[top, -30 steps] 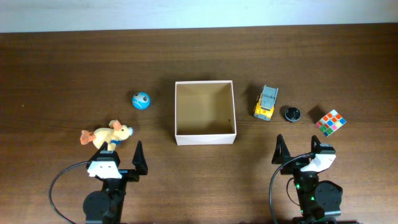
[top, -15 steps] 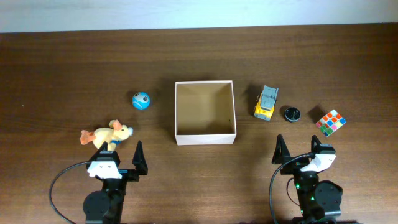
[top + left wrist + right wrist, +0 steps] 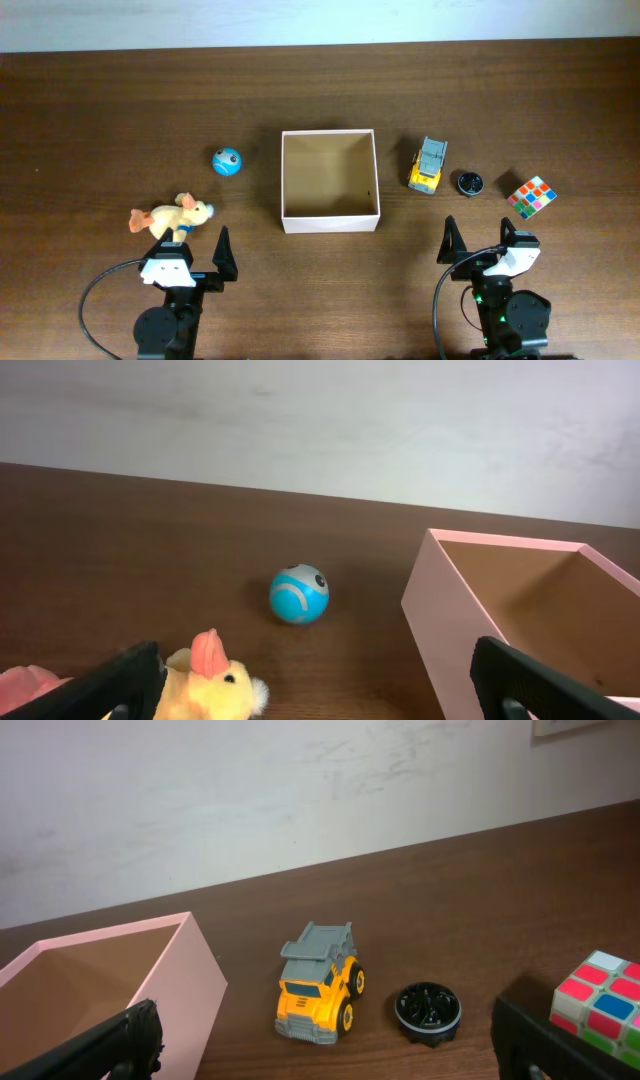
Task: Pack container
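While left fingers (image 3: 122,684) and right fingers (image 3: 118,1044) gape empty, ball (image 3: 227,161) and truck (image 3: 428,165) flank the container (image 3: 330,222)

No readable text, brand, number or sign in any view. Walls of container (image 3: 330,222) plain. Blue ball (image 3: 299,594) carries only a face-like marking. Cube (image 3: 530,195) shows coloured squares only. Yellow truck (image 3: 318,993) and black disc (image 3: 428,1013) bear no legible marks.

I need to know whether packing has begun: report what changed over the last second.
Nothing visibly changed. The container stays empty; the plush dog, blue ball, yellow truck, black disc and puzzle cube lie where they were.
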Controlling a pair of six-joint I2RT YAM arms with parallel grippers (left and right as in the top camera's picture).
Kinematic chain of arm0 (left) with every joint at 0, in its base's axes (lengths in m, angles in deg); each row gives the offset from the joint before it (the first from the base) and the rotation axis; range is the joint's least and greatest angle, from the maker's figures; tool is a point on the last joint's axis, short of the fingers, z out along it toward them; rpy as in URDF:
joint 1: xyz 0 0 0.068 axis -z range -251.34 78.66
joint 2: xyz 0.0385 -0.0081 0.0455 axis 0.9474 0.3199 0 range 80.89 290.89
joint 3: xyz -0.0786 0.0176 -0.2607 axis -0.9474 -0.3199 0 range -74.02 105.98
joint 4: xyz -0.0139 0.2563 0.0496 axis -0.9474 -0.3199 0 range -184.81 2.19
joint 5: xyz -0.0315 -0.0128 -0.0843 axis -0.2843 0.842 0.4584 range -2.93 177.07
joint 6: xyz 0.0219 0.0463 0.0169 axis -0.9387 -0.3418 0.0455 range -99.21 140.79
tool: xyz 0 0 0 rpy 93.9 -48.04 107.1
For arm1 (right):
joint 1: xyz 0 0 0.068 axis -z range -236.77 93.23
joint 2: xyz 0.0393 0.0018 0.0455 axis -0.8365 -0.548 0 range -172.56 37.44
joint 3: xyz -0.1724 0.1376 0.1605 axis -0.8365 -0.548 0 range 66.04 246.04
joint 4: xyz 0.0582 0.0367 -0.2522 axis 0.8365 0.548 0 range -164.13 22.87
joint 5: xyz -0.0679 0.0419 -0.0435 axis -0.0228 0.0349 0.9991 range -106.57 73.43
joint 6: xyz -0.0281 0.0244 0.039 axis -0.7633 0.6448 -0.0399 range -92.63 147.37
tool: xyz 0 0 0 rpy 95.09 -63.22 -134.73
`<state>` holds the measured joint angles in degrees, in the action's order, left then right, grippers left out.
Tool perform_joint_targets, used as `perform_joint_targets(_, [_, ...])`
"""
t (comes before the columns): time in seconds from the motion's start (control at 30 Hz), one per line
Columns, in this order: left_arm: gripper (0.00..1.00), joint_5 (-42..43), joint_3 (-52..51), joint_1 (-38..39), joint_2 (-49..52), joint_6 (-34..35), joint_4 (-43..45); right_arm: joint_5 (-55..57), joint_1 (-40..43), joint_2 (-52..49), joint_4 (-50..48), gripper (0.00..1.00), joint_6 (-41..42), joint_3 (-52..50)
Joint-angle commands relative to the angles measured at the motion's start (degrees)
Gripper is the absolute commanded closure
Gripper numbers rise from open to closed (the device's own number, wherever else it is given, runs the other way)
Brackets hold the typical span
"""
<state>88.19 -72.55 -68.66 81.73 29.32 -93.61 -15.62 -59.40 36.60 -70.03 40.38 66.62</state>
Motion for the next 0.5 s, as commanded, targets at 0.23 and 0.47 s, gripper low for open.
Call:
perform_joint_targets(0.23, [0.01, 0.6, -0.3, 0.2, -0.5, -1.1, 0.2, -0.3, -0.3, 0.5, 0.5, 0.01, -0.6, -0.3])
perform_joint_targets(0.47, [0.01, 0.6, -0.3, 0.2, -0.5, -1.1, 0.2, -0.3, -0.3, 0.5, 0.2, 0.01, -0.6, -0.3])
